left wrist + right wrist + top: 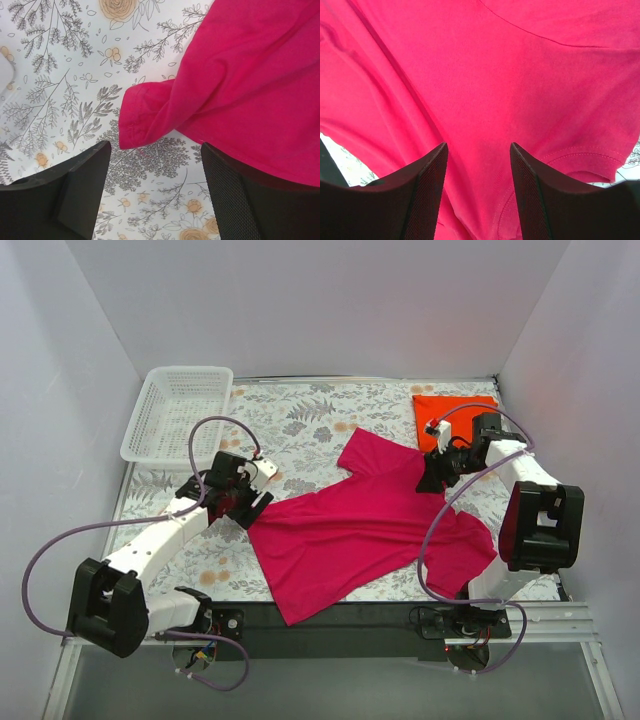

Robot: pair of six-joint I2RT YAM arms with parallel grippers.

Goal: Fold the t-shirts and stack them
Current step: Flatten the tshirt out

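The magenta-pink t-shirt (pixel 365 530) lies spread and rumpled across the middle of the flowered table. The orange-red t-shirt (pixel 450 415) lies folded at the back right. My left gripper (pixel 250 505) is open at the pink shirt's left edge; in the left wrist view a folded corner of the pink shirt (pixel 150 117) lies just ahead of the open gripper (pixel 156 150), over bare tablecloth. My right gripper (pixel 432 478) is open over the shirt's right side near the collar; in the right wrist view the gripper (pixel 479 150) hovers over pink cloth (pixel 485 80), gripping nothing.
A white plastic mesh basket (pixel 180 410) stands at the back left. White walls enclose the table on three sides. The black front rail (pixel 330 618) runs along the near edge between the arm bases.
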